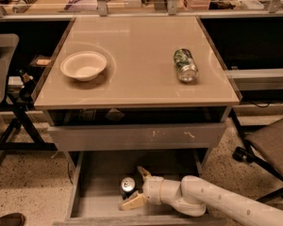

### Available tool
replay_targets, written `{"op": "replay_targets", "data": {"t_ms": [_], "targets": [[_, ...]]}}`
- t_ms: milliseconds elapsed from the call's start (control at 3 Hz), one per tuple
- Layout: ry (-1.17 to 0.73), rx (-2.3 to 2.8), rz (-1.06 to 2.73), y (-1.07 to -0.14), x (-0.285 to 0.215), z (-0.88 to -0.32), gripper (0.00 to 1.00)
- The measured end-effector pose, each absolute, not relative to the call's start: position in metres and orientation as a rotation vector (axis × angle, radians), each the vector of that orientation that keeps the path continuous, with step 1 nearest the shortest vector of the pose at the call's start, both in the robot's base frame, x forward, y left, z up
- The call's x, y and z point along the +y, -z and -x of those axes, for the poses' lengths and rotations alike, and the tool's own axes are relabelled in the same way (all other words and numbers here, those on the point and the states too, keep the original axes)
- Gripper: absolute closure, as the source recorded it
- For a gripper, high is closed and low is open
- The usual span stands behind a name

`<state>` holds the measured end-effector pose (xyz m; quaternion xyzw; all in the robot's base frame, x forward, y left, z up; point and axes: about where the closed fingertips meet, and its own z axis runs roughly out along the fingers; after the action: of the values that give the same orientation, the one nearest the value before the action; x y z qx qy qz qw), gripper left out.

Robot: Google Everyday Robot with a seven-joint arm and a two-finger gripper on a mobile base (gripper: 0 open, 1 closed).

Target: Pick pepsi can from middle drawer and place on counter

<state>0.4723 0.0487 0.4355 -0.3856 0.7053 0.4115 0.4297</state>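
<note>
The pepsi can stands upright in the open middle drawer, its silver top facing up. My gripper reaches in from the right on a white arm. Its fingers are spread, one finger behind the can and the other in front of it, so the can sits at the mouth of the open gripper. I cannot tell whether a finger touches the can. The beige counter lies above the drawer.
A white bowl sits on the counter's left side. A green patterned can lies on its side at the right. A grey drawer front with white scratches is above the open drawer. A chair stands at the right.
</note>
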Motion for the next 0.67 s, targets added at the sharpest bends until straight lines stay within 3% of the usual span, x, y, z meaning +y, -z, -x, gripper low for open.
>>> {"op": "replay_targets", "data": {"t_ms": [667], "targets": [[-1.050,1.761,0.955,-0.429,0.060,-0.470,0.00]]}}
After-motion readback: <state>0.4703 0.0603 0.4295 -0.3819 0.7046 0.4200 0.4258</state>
